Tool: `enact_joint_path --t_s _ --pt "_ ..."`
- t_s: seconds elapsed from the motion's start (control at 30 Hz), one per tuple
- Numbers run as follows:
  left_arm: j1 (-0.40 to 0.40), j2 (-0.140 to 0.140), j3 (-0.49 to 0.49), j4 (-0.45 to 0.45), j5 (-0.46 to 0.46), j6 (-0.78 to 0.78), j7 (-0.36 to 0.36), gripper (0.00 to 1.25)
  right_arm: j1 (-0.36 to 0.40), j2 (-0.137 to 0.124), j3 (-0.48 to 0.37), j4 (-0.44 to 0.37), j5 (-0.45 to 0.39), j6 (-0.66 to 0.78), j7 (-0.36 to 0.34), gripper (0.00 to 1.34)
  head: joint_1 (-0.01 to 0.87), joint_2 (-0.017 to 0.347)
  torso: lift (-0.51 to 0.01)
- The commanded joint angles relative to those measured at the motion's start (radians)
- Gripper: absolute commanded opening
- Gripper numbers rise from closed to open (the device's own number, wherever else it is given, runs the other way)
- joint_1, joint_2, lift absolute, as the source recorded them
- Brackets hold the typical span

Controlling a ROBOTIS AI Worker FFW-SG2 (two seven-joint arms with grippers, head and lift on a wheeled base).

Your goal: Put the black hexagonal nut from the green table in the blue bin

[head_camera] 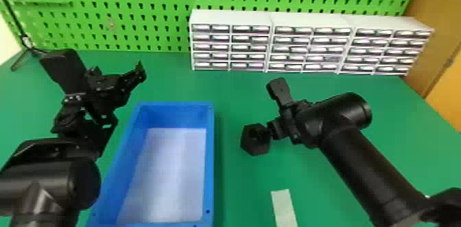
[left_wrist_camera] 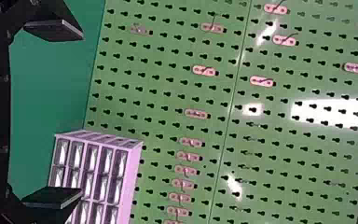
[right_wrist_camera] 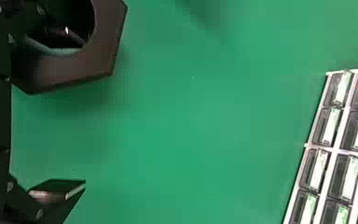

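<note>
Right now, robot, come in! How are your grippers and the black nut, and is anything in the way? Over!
Left gripper open, empty. Right gripper open, black nut at one side. Blue bin's wall between nut and bin's inside.

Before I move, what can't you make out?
Black hexagonal nut: part cut off by the right wrist view's edge.
Right black claw: whether a finger enters the nut's hole; dark against dark, head view.
Flat whitish strip: near end, cut off by the head view's bottom edge.
White drawer cabinets: contents, too small, head view.
</note>
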Motion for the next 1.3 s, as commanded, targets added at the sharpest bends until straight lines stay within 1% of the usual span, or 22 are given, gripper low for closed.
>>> enact_joint_path --t_s 0.0,0.03,0.07,0.2,0.43,0.57,0.67,1.03,1.27 --pt "0.001 0.0 0.001 0.0 0.0 0.0 0.0 1.14 -0.001 0.0 0.004 0.0 -0.001 0.003 0.0 0.77 0.692 0.008 -0.097" --pt "0.001 0.0 0.001 0.0 0.0 0.0 0.0 1.14 -0.001 0.0 0.006 0.0 -0.001 0.003 0.0 0.69 0.692 0.008 -0.097" --pt "0.001 0.0 0.001 0.0 0.0 0.0 0.0 1.14 -0.001 0.0 0.007 0.0 -0.001 0.003 0.0 0.67 0.692 0.008 -0.097" --pt "0.001 0.0 0.001 0.0 0.0 -0.001 0.0 1.14 -0.001 0.002 0.014 -0.001 -0.001 0.003 0.0 0.65 0.692 0.008 -0.097" --pt "0.003 0.0 -0.001 0.0 0.0 0.0 0.0 1.14 0.002 0.002 0.024 -0.003 0.004 0.001 0.0 0.47 0.692 0.008 -0.097" --pt "0.003 0.0 0.001 0.0 0.0 0.0 -0.001 1.14 0.004 0.002 0.035 -0.006 0.011 0.003 0.0 0.43 0.692 0.008 -0.097" --pt "0.003 0.0 0.001 0.0 0.0 0.0 -0.001 1.14 0.005 0.002 0.035 -0.007 0.011 0.001 0.0 0.37 0.692 0.008 -0.097" --pt "0.003 0.0 0.001 0.0 0.002 -0.001 0.0 1.14 0.01 0.0 0.035 -0.021 0.014 -0.004 0.0 0.36 0.692 0.008 -0.097" --pt "0.007 0.0 0.004 0.0 0.002 0.0 0.0 1.14 0.025 -0.001 0.026 -0.081 0.042 0.003 0.0 0.36 0.692 0.008 -0.097"
